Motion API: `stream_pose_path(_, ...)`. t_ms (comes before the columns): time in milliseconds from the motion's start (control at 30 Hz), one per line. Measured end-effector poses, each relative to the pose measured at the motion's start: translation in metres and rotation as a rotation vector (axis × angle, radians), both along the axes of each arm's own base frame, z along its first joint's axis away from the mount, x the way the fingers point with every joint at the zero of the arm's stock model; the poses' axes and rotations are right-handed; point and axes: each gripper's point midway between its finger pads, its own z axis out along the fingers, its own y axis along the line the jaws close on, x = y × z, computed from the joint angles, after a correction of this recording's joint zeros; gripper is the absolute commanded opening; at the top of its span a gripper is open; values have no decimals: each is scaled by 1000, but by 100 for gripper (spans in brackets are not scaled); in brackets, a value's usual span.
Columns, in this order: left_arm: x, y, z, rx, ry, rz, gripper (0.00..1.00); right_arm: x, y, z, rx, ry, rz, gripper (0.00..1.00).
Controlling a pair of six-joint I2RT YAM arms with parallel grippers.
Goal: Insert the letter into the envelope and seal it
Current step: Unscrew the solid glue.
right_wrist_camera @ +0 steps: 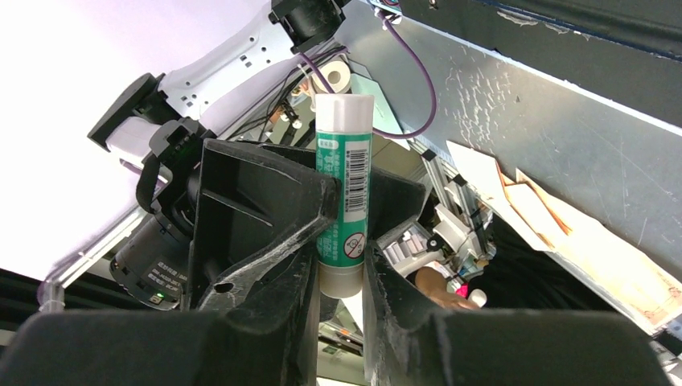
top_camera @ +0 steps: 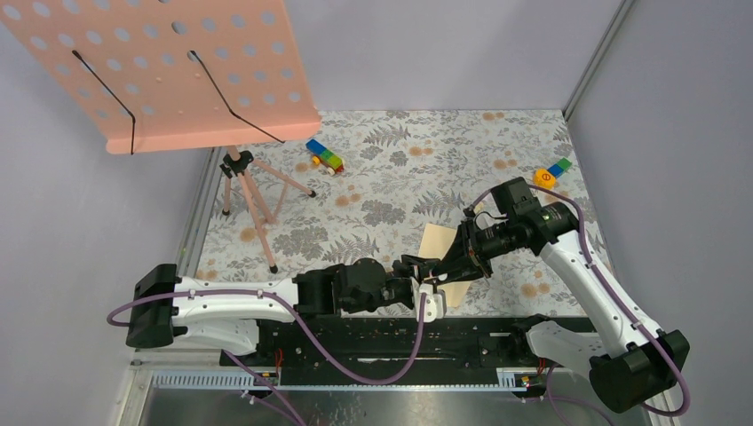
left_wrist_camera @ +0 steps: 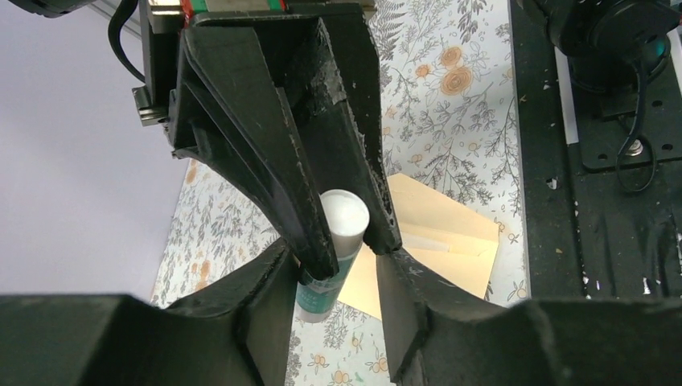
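The tan envelope lies on the flowered cloth with its flap open, and it also shows in the left wrist view. A paler cream strip, perhaps the letter, shows at its mouth. No separate sheet is in view. Both grippers meet high above the envelope's middle. My right gripper is shut on the lower end of a green and white glue stick. My left gripper stands around the same stick. Its jaws are apart, with a gap on the stick's right side.
A pink music stand on a tripod stands at the back left. Toy blocks lie at the back middle and at the back right. The black base rail runs along the near edge. Grey walls close in both sides.
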Motion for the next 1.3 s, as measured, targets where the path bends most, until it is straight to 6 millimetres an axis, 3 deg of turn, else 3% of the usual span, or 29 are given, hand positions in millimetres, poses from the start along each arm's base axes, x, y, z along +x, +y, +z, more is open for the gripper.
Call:
stream_pose_path(100, 1, 1, -2, 9, -3, 5, 31, 0, 0, -1, -4, 18, -9, 0)
stream_pose_path(267, 4, 2, -1, 10, -10, 20, 0, 1, 0, -1, -6, 33, -20, 0)
stream_pose_path(300, 4, 2, -2, 12, -12, 22, 0, 1, 0, -1, -8, 37, -23, 6)
stream_pose_path(367, 5, 3, -1, 9, -10, 29, 0, 2, 0, 0, -5, 39, -25, 49)
stream_pose_path(400, 6, 3, -1, 8, -10, 34, 0, 3, 1, 0, 0, 39, -26, 64)
stream_pose_path(433, 8, 4, 0, 4, -6, 48, 0, 4, 2, 0, 9, 38, -30, 70)
stream_pose_path(567, 26, 14, 11, -22, 56, 122, 0, 15, 5, -2, 55, 25, -89, 75)
stream_pose_path(733, 39, 22, 30, -71, 204, 148, 0, 38, 10, 18, 148, -59, -156, 77)
stream_pose_path(1000, 49, 54, 5, 6, 551, 285, 0, 83, -11, 52, 221, -237, -315, 77)
stream_pose_path(1167, 95, 51, 22, -59, 852, 497, 0, 90, -25, 50, 128, -453, -407, 97)
stream_pose_path(1300, 126, 46, 37, -190, 1118, 608, 0, 84, -51, 46, -70, -774, -499, 99)
